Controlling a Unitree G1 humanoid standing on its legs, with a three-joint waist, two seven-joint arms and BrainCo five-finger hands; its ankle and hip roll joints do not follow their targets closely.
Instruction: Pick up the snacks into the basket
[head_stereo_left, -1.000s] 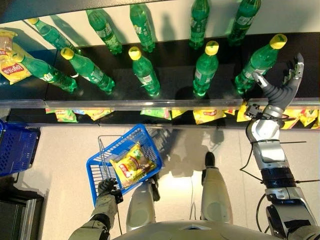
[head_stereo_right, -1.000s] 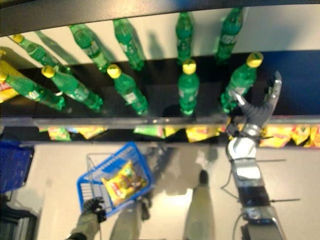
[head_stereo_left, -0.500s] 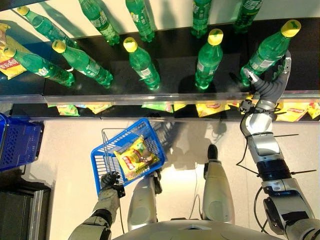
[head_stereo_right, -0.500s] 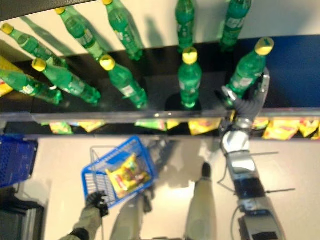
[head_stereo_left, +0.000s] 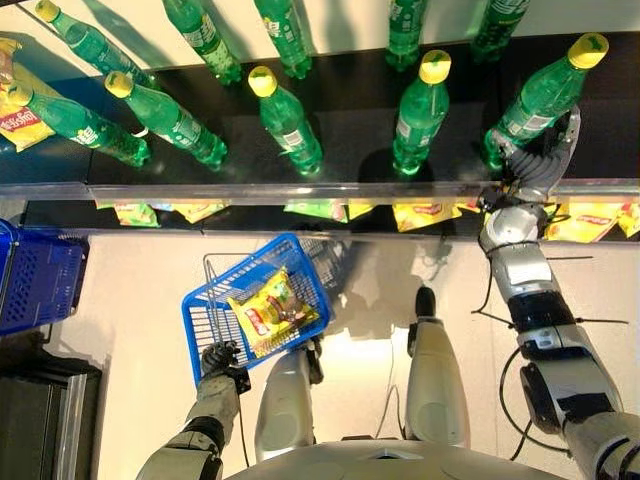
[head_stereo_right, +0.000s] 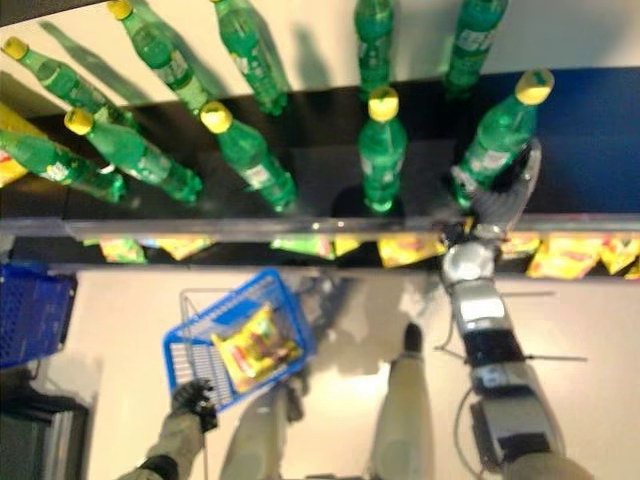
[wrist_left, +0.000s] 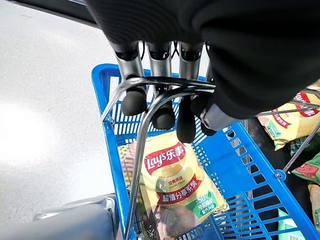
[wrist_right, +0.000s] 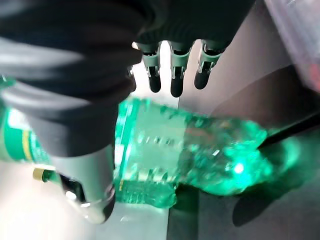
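A blue wire basket (head_stereo_left: 300, 262) hangs low at my left, with my left hand (head_stereo_left: 218, 362) shut on its metal handle (wrist_left: 150, 100). One yellow chips bag (head_stereo_left: 270, 312) lies inside it, label up (wrist_left: 175, 175). My right hand (head_stereo_left: 543, 162) is raised to the black shelf at the right. Its fingers (wrist_right: 175, 80) are straight, and it sits against the base of a green bottle with a yellow cap (head_stereo_left: 540, 100). The bottle (wrist_right: 200, 145) lies between the thumb and the fingers, not gripped. More yellow snack bags (head_stereo_left: 425, 213) line the lower shelf under the rail.
Several green bottles (head_stereo_left: 285, 120) stand on the black shelf behind a clear rail (head_stereo_left: 250, 190). A yellow bag (head_stereo_left: 15, 110) lies at the shelf's far left. A second blue basket (head_stereo_left: 35, 280) sits at the left, above a dark box (head_stereo_left: 40, 425).
My right hand has dropped beside the right-hand bottle and moved in to its base. The basket and left hand have hardly moved; the camera has shifted slightly.
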